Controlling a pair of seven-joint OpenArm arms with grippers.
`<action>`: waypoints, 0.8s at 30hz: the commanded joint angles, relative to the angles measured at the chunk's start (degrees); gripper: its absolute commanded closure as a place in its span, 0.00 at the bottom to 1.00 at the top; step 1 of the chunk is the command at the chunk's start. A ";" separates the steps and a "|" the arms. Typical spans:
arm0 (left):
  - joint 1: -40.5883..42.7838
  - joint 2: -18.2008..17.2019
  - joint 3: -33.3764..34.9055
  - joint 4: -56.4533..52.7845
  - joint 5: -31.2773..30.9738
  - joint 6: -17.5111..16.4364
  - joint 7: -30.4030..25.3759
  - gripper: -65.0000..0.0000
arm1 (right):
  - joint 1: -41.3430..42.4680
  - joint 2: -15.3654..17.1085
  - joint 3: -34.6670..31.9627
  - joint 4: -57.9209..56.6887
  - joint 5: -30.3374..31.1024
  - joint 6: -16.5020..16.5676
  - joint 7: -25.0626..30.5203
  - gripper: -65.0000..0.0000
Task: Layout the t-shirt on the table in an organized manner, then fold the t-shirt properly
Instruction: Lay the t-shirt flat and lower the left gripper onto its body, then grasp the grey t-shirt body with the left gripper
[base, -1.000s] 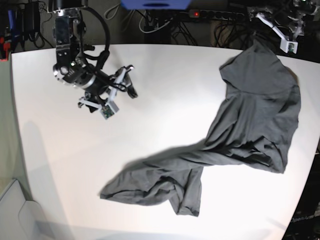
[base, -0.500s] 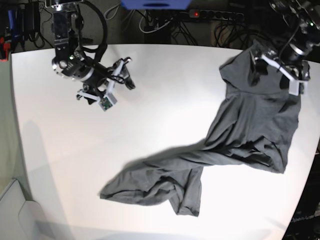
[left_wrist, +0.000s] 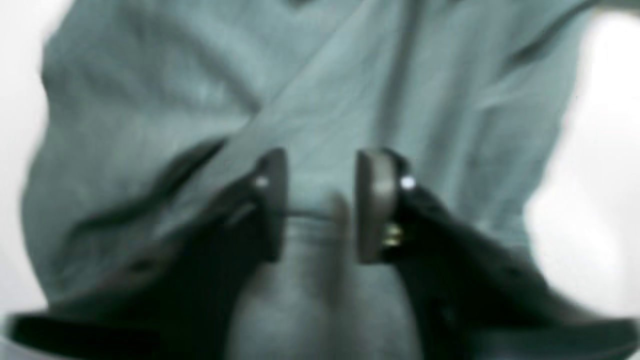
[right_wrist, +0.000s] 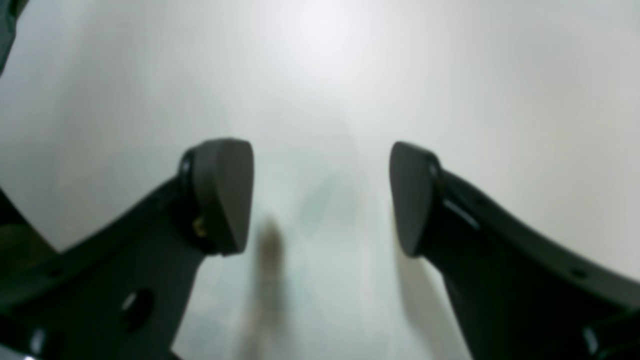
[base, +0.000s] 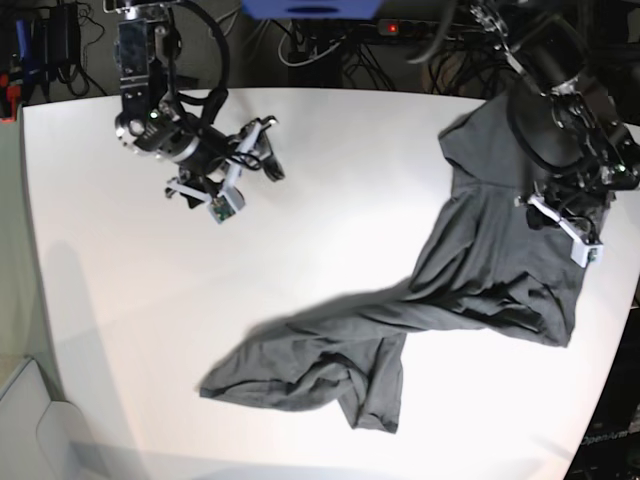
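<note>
**Operator:** What should I worry about from here?

**Observer:** Mostly your left gripper (left_wrist: 320, 205). Its jaws stand a narrow gap apart, nothing pinched between them, right over the t-shirt (base: 500, 270). The wrist view is blurred, so you can't tell whether the tips touch the cloth. If you close there, you may well catch a fold instead of a single edge, since that upper part is creased and layered. Lift then, and the whole bunch would likely come up twisted.

**Operator:** And the other arm?

**Observer:** Your right gripper (right_wrist: 320, 195) is spread wide and empty, hanging over the bare white table (base: 330, 200), well apart from the garment. If you pull with the left alone, nothing pins the far end, and you'd probably drag the heap across the table without flattening it.

**Operator:** Anything near the edge?

**Observer:** Yes. In the base view the shirt's upper part lies close to the table's far corner on your left arm's side. A tug outward could slide cloth off the top.

**Operator:** How does the shirt look?

**Observer:** Dark charcoal grey, soft, heavily wrinkled. It sprawls in a long diagonal, from that far corner down toward the middle of the near edge. The upper part spreads broader; the lower end is twisted and bunched into a rumpled tail. I can't pick out sleeves or the neck for certain, so laying out is not yet done.
</note>
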 joint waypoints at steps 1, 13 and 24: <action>-1.85 -1.20 0.05 -0.82 -1.18 -0.36 -1.02 0.81 | -0.05 0.31 -0.02 1.23 0.71 0.27 1.29 0.33; 5.01 -4.45 0.05 -8.12 -0.47 -0.36 -8.67 1.00 | 0.39 2.16 -0.20 6.24 0.71 0.27 1.29 0.33; 13.54 -11.84 -3.03 -6.63 -1.18 -0.36 -12.89 1.00 | 1.97 1.72 -1.34 6.86 0.71 0.27 1.29 0.33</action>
